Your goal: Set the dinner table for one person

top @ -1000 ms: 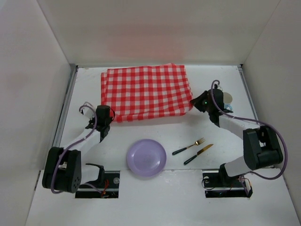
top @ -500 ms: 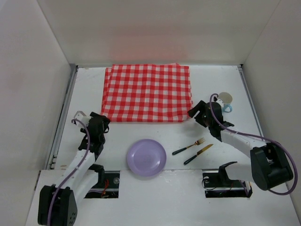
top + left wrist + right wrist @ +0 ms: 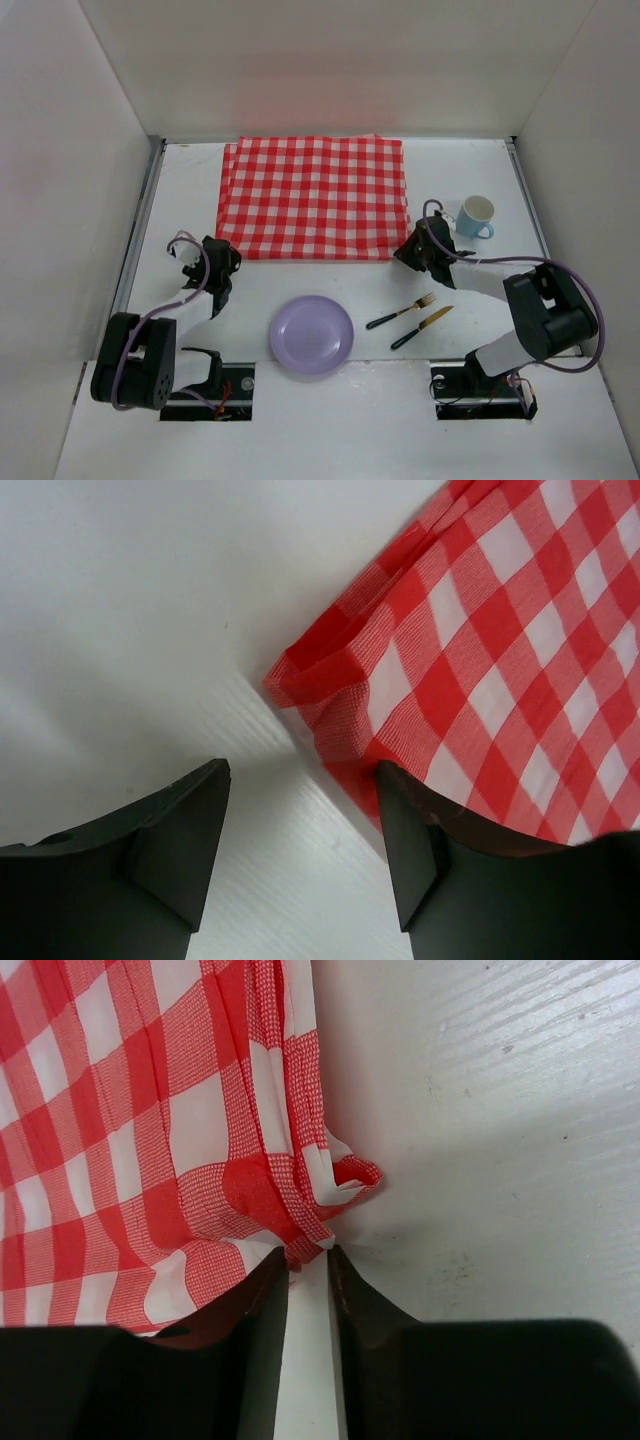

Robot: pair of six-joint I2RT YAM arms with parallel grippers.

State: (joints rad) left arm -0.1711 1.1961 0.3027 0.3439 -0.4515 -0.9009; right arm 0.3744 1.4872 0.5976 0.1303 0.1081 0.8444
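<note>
Where the checked cloth (image 3: 315, 198) ends, the dinner table (image 3: 340, 275) shows matte white.

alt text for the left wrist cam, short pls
The left gripper is open over the white tabletop, two dark fingers at the frame's bottom. The folded corner of a red-and-white checked cloth lies just ahead, nearest the finger on the right.

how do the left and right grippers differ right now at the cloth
The left gripper has its jaws spread wide; the right gripper has them nearly closed. Left grips nothing, the checked cloth corner lying loose before it; right pinches a bunched corner. Both sit low at the cloth's near corners.
</note>
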